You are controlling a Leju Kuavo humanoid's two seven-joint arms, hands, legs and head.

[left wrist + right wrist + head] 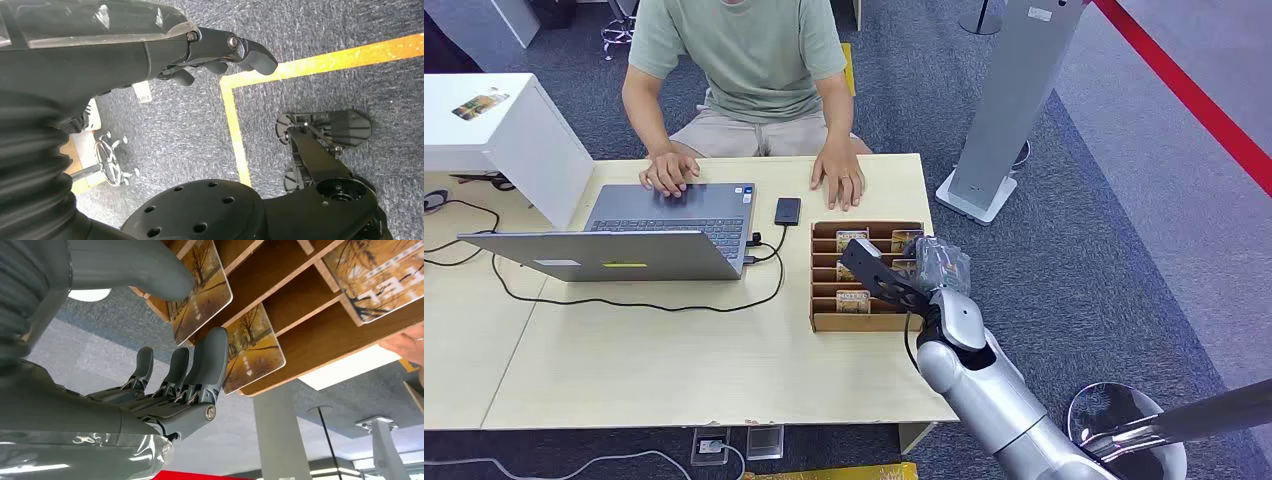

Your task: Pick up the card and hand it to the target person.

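In the wooden rack, glossy autumn-tree card (rounded corners), right hand fingers apart, unclamped.

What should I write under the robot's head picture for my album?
Robot's right hand reaches over a wooden card box while a person sits behind the desk.

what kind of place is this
Probably an office or reception desk: a person sits at a wooden table with a laptop, a card rack, and grey carpet.

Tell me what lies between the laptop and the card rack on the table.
In the head view, a small dark box-shaped device lies on the table between the laptop and the card rack, with a black cable curving past it.
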